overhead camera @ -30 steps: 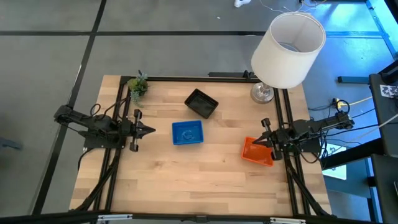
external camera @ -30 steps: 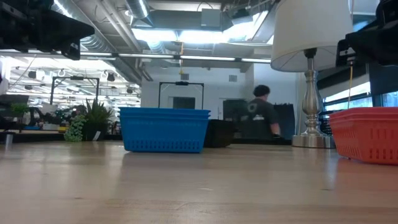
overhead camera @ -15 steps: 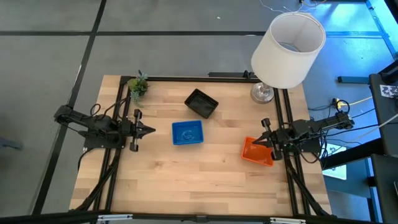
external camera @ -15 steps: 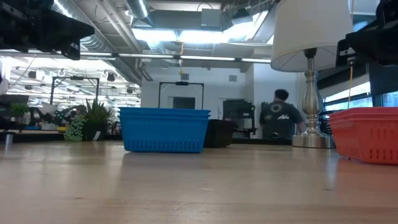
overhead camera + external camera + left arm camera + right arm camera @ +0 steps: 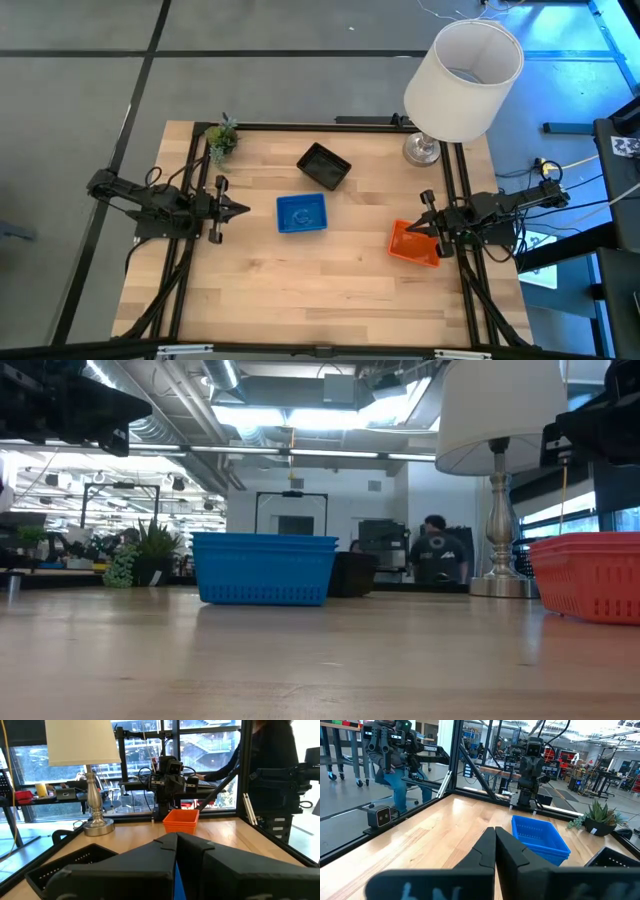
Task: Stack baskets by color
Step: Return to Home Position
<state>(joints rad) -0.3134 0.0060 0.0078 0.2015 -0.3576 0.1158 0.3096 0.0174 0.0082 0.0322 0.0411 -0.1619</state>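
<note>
Three lots of baskets rest on their bottoms on the wooden table: blue baskets [image 5: 301,213] nested in a stack at the middle, a black basket [image 5: 323,165] behind them, and orange baskets [image 5: 414,243] nested at the right. My left gripper [image 5: 245,210] hangs shut above the table, left of the blue stack, pointing at it. My right gripper [image 5: 411,229] is shut and hovers over the orange stack's far corner. In the low view the blue stack [image 5: 264,568] and the orange stack [image 5: 590,575] stand well below both arms.
A lamp with a big white shade [image 5: 464,80] stands on its metal foot [image 5: 421,150] at the table's far right corner. A small green plant [image 5: 222,138] sits at the far left corner. Bare wood [image 5: 300,290] spreads along the near side. A person [image 5: 435,560] is in the room behind.
Both arms and all baskets have kept still. Only the person in the room beyond the table has moved about.
</note>
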